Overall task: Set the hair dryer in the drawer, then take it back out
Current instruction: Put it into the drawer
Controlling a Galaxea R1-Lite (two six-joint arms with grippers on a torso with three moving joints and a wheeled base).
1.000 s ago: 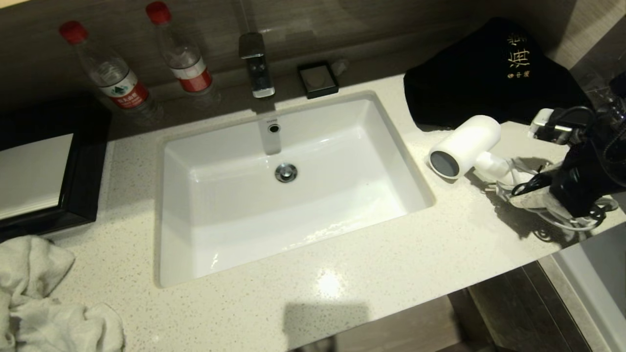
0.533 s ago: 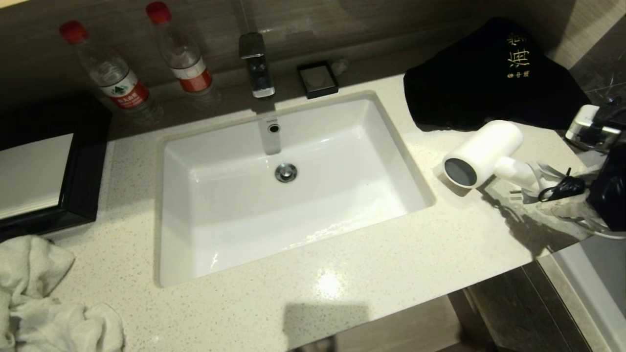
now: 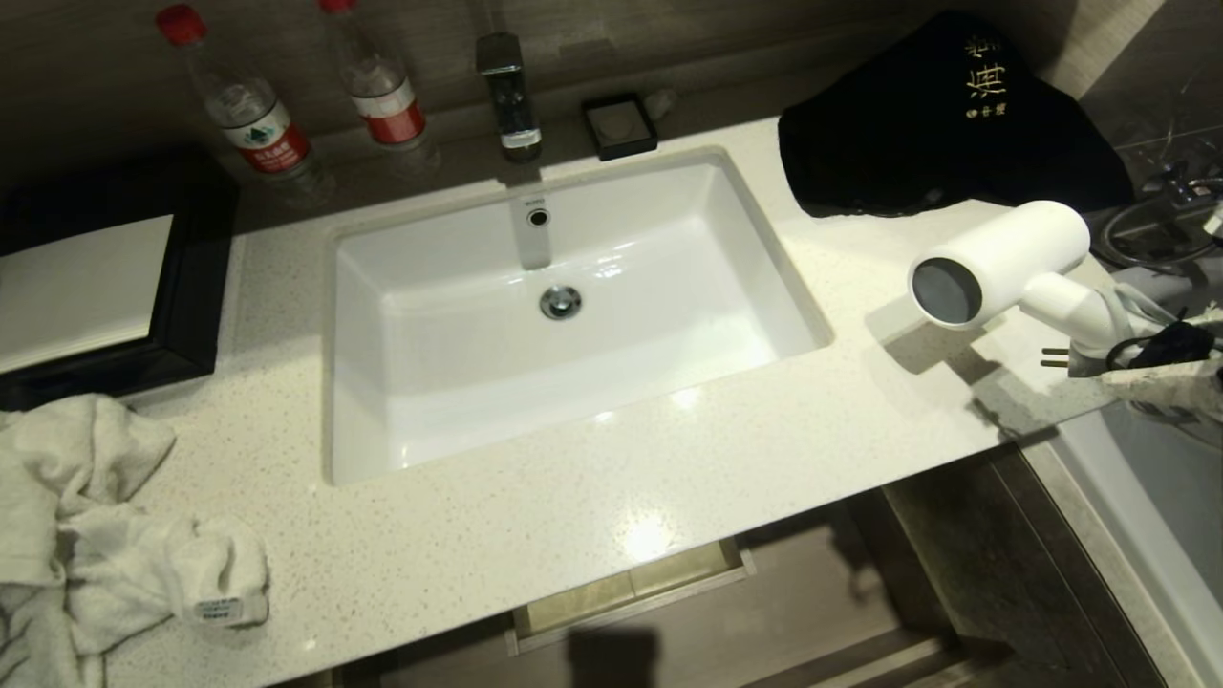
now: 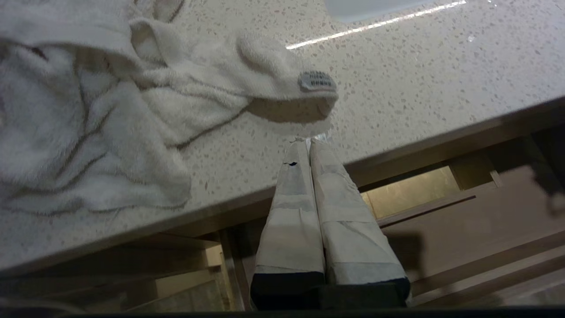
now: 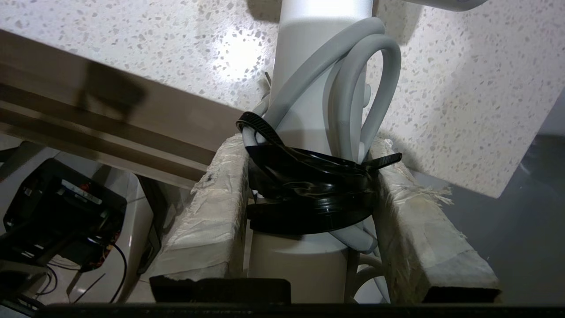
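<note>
Speckled pale stone countertop [image 3: 535, 516] surrounds a glossy white rectangular basin [image 3: 573, 315]; a crumpled white terry towel [image 3: 86, 535] lies at its left front corner, a black cloth with gold lettering [image 3: 946, 115] at the right rear. Beneath the front edge, the light wood-grain drawer [image 3: 631, 592] shows only a strip, the rest hidden. At the right end the white glossy hair dryer [image 3: 1003, 263] hangs clear of the counter, higher than a second ago, its handle and looped cord clamped between the right gripper [image 5: 309, 212]'s taped fingers. The left gripper [image 4: 309, 145] sits nearly shut beside the towel.
</note>
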